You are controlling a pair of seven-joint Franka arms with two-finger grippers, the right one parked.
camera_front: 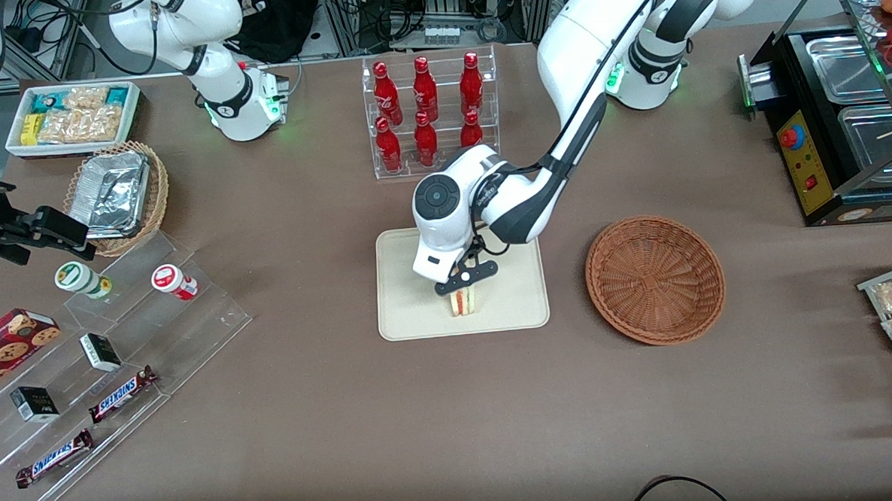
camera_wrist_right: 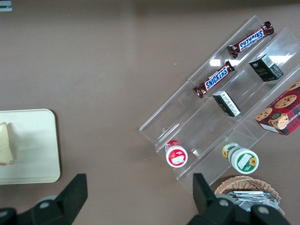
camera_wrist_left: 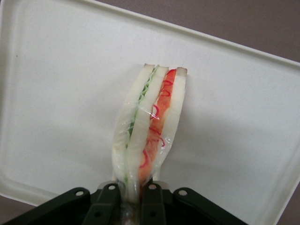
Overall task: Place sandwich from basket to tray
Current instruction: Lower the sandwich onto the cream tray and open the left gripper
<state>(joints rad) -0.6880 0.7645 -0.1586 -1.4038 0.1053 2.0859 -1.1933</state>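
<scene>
Over the tray, the gripper pinches the sandwich by one end, its two fingers pressed against the bread through the clear wrap. The wedge stands on edge with its striped cut side toward the front camera, and the wrist view shows cream tray surface all round it, so it seems to be at or just above the tray floor; actual contact cannot be confirmed. The step in hand is the release, and it would go best if the arm settles the wedge until it bears on the tray, parts the fingers only a little, then lifts straight up so the wrap does not drag. A tall, thin slice like this may tip over once freed. On the tray's own clock face, seen from the front camera, the sandwich sits toward six o'clock, near the rim closest to that camera, with open tray from nine through twelve to three. The basket lies empty, well apart toward the working arm's end of the table, and the rack of red bottles stands farther from the camera than the tray, clear of a vertical retreat.
</scene>
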